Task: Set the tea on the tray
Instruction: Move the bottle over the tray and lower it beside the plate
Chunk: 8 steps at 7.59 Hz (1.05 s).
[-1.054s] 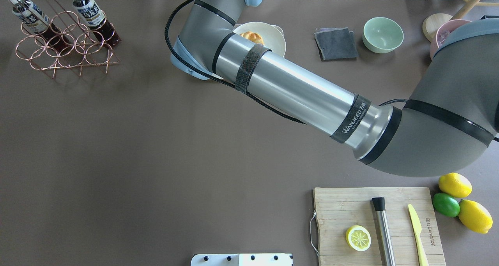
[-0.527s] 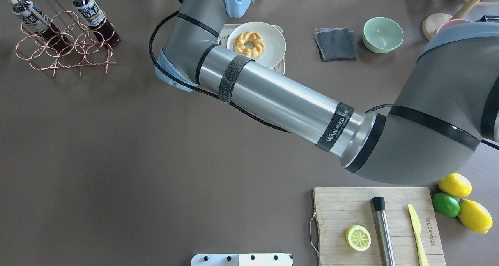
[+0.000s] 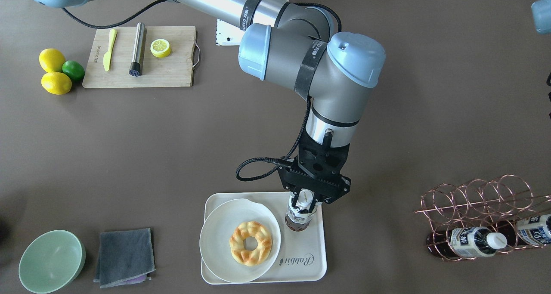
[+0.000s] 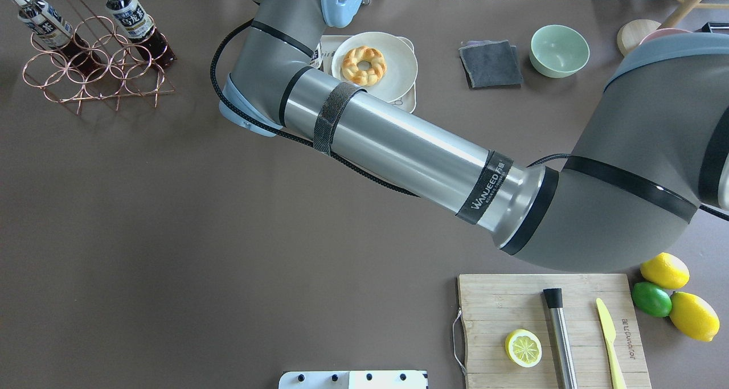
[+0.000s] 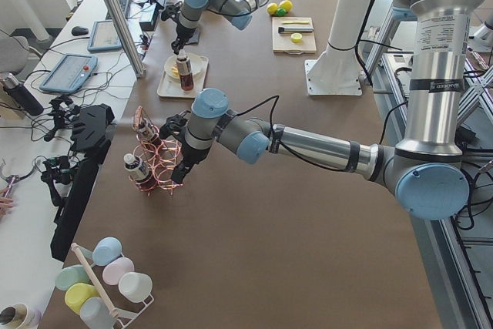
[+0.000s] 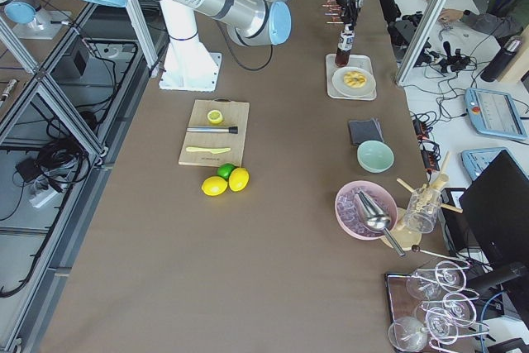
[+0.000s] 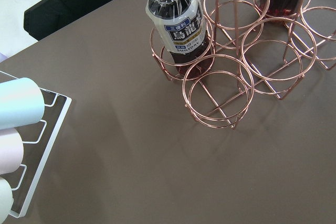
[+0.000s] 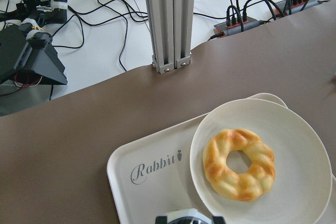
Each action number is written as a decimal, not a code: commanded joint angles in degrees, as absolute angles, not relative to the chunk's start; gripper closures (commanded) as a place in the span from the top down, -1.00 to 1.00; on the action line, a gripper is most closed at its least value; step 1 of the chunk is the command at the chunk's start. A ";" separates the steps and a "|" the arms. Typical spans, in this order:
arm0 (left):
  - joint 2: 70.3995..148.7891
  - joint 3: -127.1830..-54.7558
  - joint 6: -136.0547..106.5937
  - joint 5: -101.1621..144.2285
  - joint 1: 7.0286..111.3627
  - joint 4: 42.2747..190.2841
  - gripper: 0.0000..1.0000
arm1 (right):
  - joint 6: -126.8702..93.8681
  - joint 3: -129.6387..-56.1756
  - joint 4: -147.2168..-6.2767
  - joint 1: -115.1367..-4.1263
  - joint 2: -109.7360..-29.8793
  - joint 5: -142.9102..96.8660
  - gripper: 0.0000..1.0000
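My right gripper (image 3: 304, 199) is shut on the neck of a tea bottle (image 3: 298, 218) with dark liquid and a white cap. It holds the bottle upright over the cream "Rabbit" tray (image 3: 308, 259), next to the round plate (image 3: 219, 225). The bottle's base is at or just above the tray floor. The right wrist view shows the cap (image 8: 187, 217) and the tray (image 8: 152, 192). Two more bottles (image 3: 471, 241) (image 3: 533, 230) sit in the copper wire rack (image 3: 478, 199). My left gripper (image 5: 179, 177) hovers by that rack; I cannot tell if it is open or shut.
A braided donut (image 3: 251, 243) lies on the plate. A grey cloth (image 3: 125, 257) and a green bowl (image 3: 51, 261) lie beside the tray. A cutting board (image 3: 172, 74) with knife, lemon half and steel rod sits near the robot base, next to lemons and a lime.
My right arm has swung towards the overhead view's left, uncovering the plate and donut. The rack and its two bottles have not moved.
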<state>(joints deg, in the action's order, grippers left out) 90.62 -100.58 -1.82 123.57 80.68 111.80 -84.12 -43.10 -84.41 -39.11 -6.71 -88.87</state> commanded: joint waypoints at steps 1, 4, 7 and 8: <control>90.62 -100.55 -1.85 123.57 80.68 111.80 0.97 | -83.94 -42.37 -84.46 -38.85 -6.77 -87.98 -1.00; 90.70 -100.55 -1.85 123.57 80.68 111.80 0.97 | -83.76 -42.28 -84.46 -38.24 -6.77 -86.84 -1.00; 90.62 -100.55 -1.85 123.57 80.68 111.80 0.97 | -82.18 -42.28 -84.46 -37.97 -6.77 -86.05 0.99; 90.62 -100.55 -1.85 123.57 80.68 111.80 0.97 | -82.00 -42.36 -84.46 -37.97 -6.77 -86.04 1.00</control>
<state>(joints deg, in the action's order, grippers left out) 90.67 -100.55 -1.84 123.57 80.69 111.80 -82.34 -42.28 -84.46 -38.07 -6.77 -86.21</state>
